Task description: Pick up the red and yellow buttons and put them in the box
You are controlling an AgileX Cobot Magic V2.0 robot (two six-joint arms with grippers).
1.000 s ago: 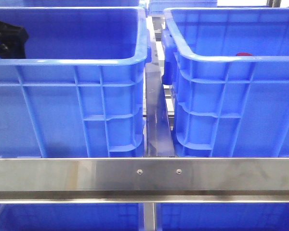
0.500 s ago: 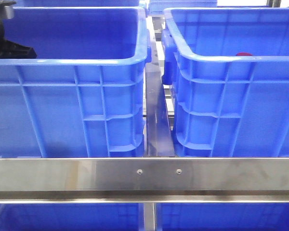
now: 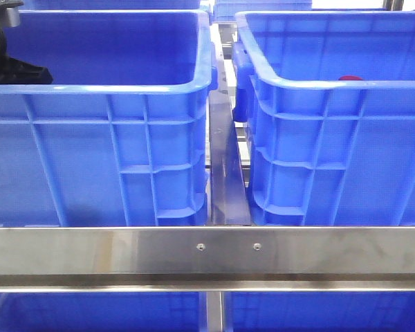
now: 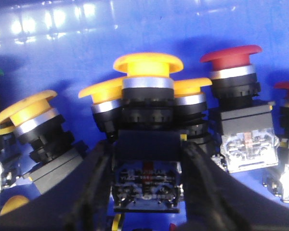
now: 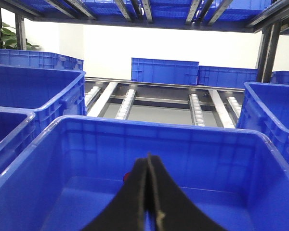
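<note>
Your left hand (image 4: 147, 192) is down inside the left crate (image 3: 117, 86), and its two fingers (image 4: 94, 190) stand on either side of the black body of a yellow button (image 4: 148, 65). They look closed against that body, so you appear to be at the grasp itself: one button taken, not yet lifted out.

The next move calls for a straight lift. The yellow button is packed tight, with other yellow buttons (image 4: 31, 108) touching or overlapping it on both sides and a red button (image 4: 231, 53) just beside them. Pull at an angle and you are likely to drag a neighbour up or tip it over. Once above the rim, you must carry the button across the metal divider (image 3: 228, 166) that runs between the two crates and release it in the box (image 3: 332, 86) on the right.

Your right hand (image 5: 151, 192) is clenched on nothing, its fingers pressed together, hovering above the box. A small red button (image 3: 351, 78) just shows over the box's near rim in the front view. The box's tall near wall and thick rim stand in the way of a low crossing, so judge your height before you travel. The steel rail (image 3: 207, 252) along the front edge hides the crates' bases.
</note>
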